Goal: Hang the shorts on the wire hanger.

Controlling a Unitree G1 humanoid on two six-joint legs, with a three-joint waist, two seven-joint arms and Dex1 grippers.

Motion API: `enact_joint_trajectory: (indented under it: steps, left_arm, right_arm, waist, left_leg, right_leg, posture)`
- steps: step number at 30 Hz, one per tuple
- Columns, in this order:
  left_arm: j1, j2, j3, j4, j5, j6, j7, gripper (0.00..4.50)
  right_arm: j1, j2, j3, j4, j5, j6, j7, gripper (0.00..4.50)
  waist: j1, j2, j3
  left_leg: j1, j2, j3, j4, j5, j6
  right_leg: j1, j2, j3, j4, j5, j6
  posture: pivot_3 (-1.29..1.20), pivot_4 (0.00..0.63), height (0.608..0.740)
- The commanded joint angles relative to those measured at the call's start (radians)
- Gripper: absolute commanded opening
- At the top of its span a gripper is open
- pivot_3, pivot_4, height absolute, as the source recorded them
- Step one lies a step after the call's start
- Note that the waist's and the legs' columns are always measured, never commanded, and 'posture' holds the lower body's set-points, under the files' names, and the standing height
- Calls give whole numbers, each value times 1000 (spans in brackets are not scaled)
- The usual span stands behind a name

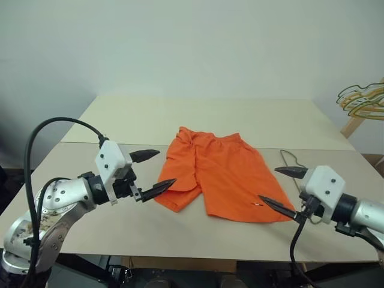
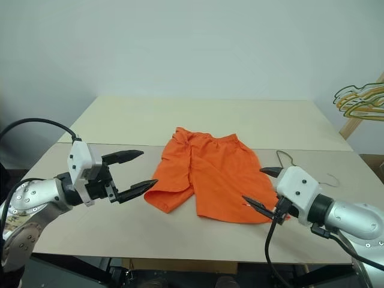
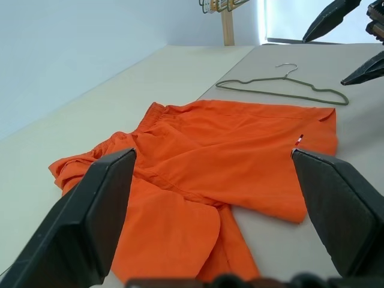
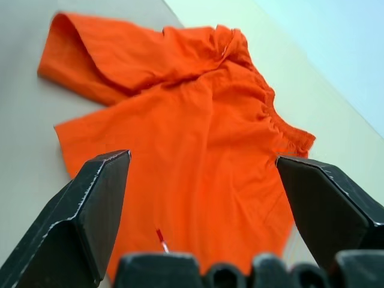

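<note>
The bright orange shorts (image 1: 219,174) lie flat in the middle of the table, waistband toward the far side, the leg on my left folded over itself. The thin olive-green wire hanger (image 3: 282,84) lies on the table just right of the shorts, its hook (image 2: 287,157) behind my right gripper. Hovering at the shorts' left edge, my left gripper (image 1: 167,167) is open and empty. My right gripper (image 1: 268,183) is open too, hanging above the shorts' near right corner with nothing between its fingers.
A bunch of yellow and green hangers (image 1: 363,101) hangs on a wooden stand at the far right, beyond the table. The beige table (image 1: 198,117) has a seam across its middle and bare surface behind the shorts. A black cable (image 1: 45,138) loops over my left arm.
</note>
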Motion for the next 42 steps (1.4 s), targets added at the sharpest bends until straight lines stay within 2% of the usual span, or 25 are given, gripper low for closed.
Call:
enact_joint_trajectory:
  steps: [1,6,13,21,25,29,38,42]
  left_arm:
    - [-16,-5,7,-4,-6,-22,0,4500]
    - [2,-10,38,-2,-22,-7,14,4500]
    - [-9,18,48,6,-18,7,10,4500]
    - [-40,20,4,25,8,-16,2,4500]
    - [-54,7,-14,29,23,-38,-1,4500]
    - [-46,-15,-32,44,50,-60,9,4500]
    - [-56,-41,-73,50,66,-76,-10,4500]
    - [-59,-48,-79,52,74,-77,-8,4500]
  right_arm:
    - [-9,-17,-9,0,-10,-33,21,4481]
    - [-13,20,15,-36,21,6,-13,4481]
    - [20,13,-12,-6,21,-32,31,4481]
    - [113,-153,74,195,-237,-354,192,4481]
    - [42,-196,191,380,-391,-531,164,4481]
    - [-58,-194,247,469,-440,-585,148,4481]
    - [-176,-221,406,603,-559,-685,193,4481]
    - [-267,-194,497,722,-695,-762,122,4481]
  waist:
    - [0,0,0]
    - [2,-1,0]
    - [10,-2,1]
    - [24,-3,2]
    - [22,-7,5]
    - [15,-6,7]
    - [7,-5,7]
    - [-1,-5,7]
  left_leg:
    - [0,0,0,0,0,0]
    - [0,0,0,0,0,0]
    - [0,0,0,0,0,0]
    - [1,-1,0,0,0,0]
    - [6,0,0,0,0,1]
    - [14,0,0,-1,-1,1]
    - [13,1,0,-2,0,0]
    - [14,1,0,-2,0,0]
  right_leg:
    - [0,0,0,0,0,0]
    - [0,0,0,0,0,0]
    - [1,0,0,0,0,0]
    - [3,-1,-1,-1,0,0]
    - [9,-1,-1,-3,0,1]
    - [15,-1,-1,-4,0,0]
    - [15,-3,-1,-4,0,1]
    - [15,-4,-2,-3,0,1]
  posture:
    - [-40,0,740]
    - [11,0,740]
    - [19,0,740]
    - [36,0,740]
    - [13,0,740]
    - [-10,0,740]
    - [-18,0,740]
    - [-16,0,740]
